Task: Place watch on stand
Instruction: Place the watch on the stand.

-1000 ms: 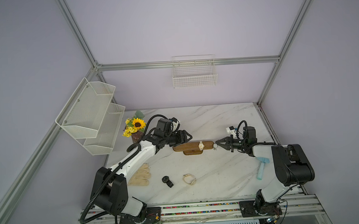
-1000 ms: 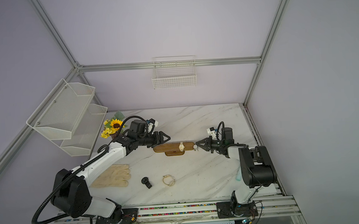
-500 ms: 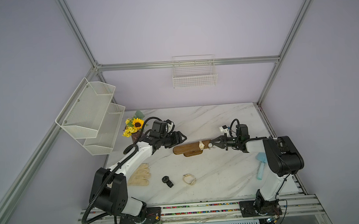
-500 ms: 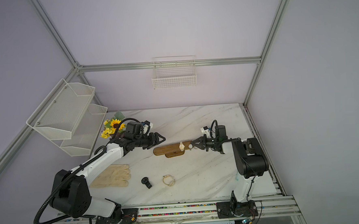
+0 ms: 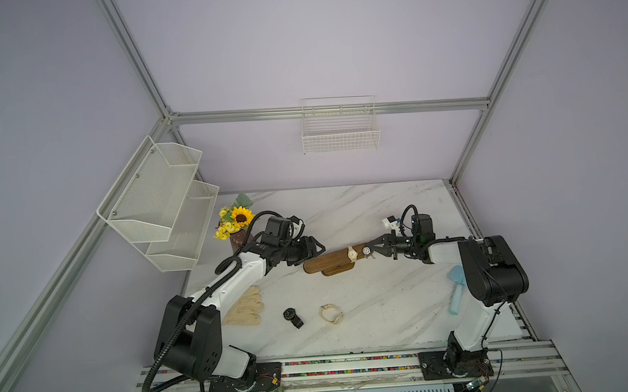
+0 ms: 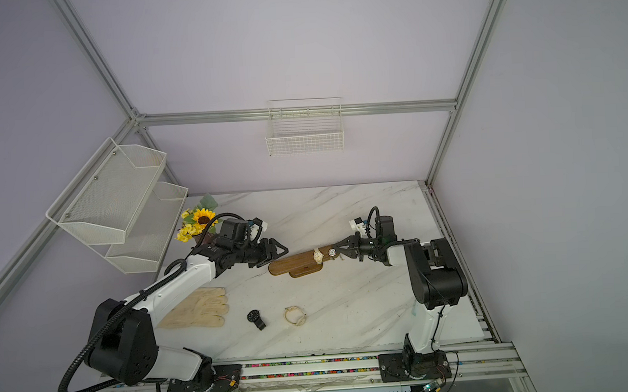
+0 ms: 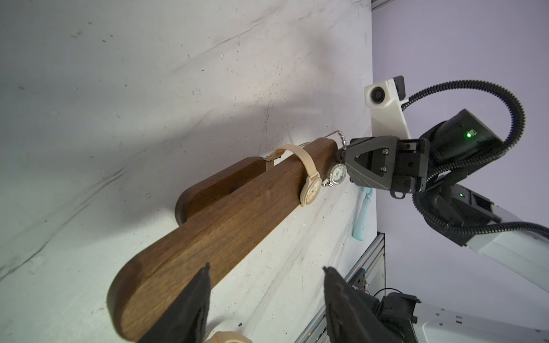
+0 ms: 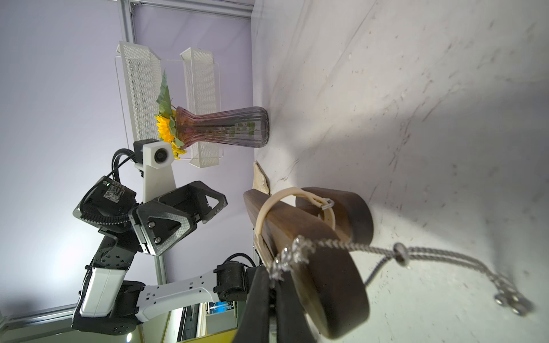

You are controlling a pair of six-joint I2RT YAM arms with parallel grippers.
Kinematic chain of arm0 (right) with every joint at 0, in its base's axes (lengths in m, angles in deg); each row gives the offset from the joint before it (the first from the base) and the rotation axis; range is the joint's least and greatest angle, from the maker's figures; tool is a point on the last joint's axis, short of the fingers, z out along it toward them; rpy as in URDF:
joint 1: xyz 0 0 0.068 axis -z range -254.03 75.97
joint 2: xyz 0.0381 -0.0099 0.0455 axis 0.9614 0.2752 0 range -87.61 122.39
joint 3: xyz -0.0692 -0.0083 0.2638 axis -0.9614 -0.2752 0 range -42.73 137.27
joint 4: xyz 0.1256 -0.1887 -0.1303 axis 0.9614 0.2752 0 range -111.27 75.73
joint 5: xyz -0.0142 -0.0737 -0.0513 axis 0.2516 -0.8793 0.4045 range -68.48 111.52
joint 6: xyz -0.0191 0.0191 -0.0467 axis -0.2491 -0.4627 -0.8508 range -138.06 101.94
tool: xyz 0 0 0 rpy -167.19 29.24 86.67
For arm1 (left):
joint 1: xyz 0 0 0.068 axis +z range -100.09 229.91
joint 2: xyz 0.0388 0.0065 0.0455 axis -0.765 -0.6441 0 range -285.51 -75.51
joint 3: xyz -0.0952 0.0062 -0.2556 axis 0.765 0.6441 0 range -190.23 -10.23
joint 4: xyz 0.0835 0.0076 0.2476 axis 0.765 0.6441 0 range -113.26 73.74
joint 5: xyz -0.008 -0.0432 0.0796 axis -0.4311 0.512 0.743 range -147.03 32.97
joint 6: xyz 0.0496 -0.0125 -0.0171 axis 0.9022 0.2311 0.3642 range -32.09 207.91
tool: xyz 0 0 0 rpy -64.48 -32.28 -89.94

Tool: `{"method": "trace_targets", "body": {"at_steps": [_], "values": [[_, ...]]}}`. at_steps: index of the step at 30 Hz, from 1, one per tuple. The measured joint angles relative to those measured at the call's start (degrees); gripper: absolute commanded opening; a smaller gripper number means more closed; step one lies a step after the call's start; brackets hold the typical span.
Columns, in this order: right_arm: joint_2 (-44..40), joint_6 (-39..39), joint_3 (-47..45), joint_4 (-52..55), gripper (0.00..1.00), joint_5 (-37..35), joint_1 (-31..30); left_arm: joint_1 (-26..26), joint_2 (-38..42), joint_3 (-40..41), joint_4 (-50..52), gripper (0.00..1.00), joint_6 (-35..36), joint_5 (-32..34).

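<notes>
Wood stand (image 5: 331, 265) sits skewed in both top views, no longer square as a sec ago: its end by the right gripper (image 5: 375, 248) has swung toward the back wall (image 5: 413, 155), prob. shoved as that arm came in w/ the silver watch (image 5: 366, 251). Means the stand slides under the push, so threading gets harder; a beige watch (image 5: 351, 254) already rings the bar (image 5: 316, 265). Left gripper (image 5: 317, 249) hovers at the other end, jaws approx half open, holding nothing. Left wrist: near bar end is partly hidden behind one of its fingers (image 7: 193, 303), contact unclear; silver watch hangs just beside the far end. Right wrist: jaws pinched shut on the watch's chain (image 8: 356, 246), which drapes across the bar end; can't tell if the loop is on yet.
</notes>
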Motion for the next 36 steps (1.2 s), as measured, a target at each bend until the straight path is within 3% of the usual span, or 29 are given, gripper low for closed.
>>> {"method": "trace_targets", "body": {"at_steps": [6, 10, 22, 28, 36], "values": [[0.0, 0.0, 0.9, 0.0, 0.00, 0.0, 0.0, -2.1, 3.1, 0.2, 1.6, 0.43, 0.9, -1.3], [-0.1, 0.0, 0.9, 0.0, 0.00, 0.0, 0.0, -4.7, 2.8, 0.2, 5.6, 0.59, 2.2, -0.3], [-0.3, -0.2, 0.8, 1.0, 0.00, 0.0, 0.0, -6.9, 8.9, 3.0, 16.0, 0.68, 2.9, 16.5], [-1.5, -0.2, 0.8, 1.2, 0.00, 0.0, 0.0, -6.7, 3.4, 3.0, 16.1, 0.70, 2.9, 21.3], [-1.7, -0.2, 0.8, 1.3, 0.00, 0.0, 0.0, -5.2, -2.8, 3.0, 13.2, 0.71, 2.4, 20.6]]}}
